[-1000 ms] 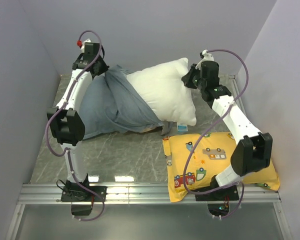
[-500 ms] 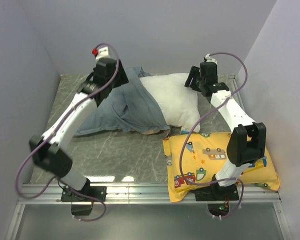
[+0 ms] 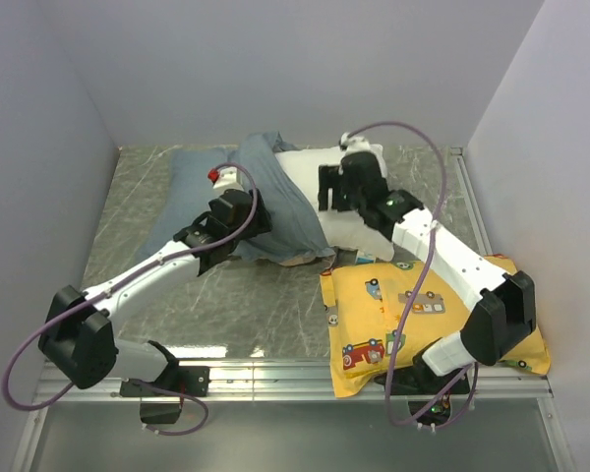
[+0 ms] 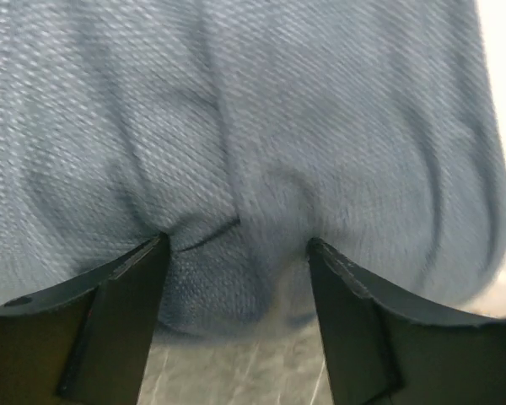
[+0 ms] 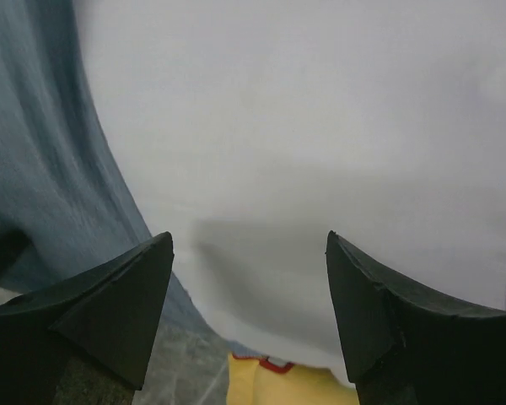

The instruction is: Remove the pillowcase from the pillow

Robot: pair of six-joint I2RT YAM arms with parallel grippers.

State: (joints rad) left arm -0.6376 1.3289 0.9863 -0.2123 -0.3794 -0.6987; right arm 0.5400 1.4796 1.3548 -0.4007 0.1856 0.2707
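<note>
Grey marbled table (image 3: 275,305) inside pale walls is taking up the whole overhead view. The pillowcase (image 3: 265,202) is lying across the far middle and trailing off to the left. The pillow (image 3: 310,172) is sticking out of its right-hand end, white and bare there, with the rest going under the blue-grey cloth.

Progress, as a judgement: partway. One end of the pillow is showing, but the cover is wrapping a good share of it, so the sliding-off is not yet finished.

The left gripper (image 3: 244,209) is pressing down onto the pillowcase. In its wrist view the fingers are standing apart with a pucker of cloth rising between them, nothing pinched. The right gripper (image 3: 336,189) is hovering at the bare pillow near the cloth edge. Its fingers are also spread, holding nothing, and whether they are touching the pillow is unclear.

The yellow printed pillow (image 3: 423,315) is lying at near right, just beside the white one and uninvolved.

What seems left: clamping the cloth, pinning the pillow, drawing the two apart.
</note>
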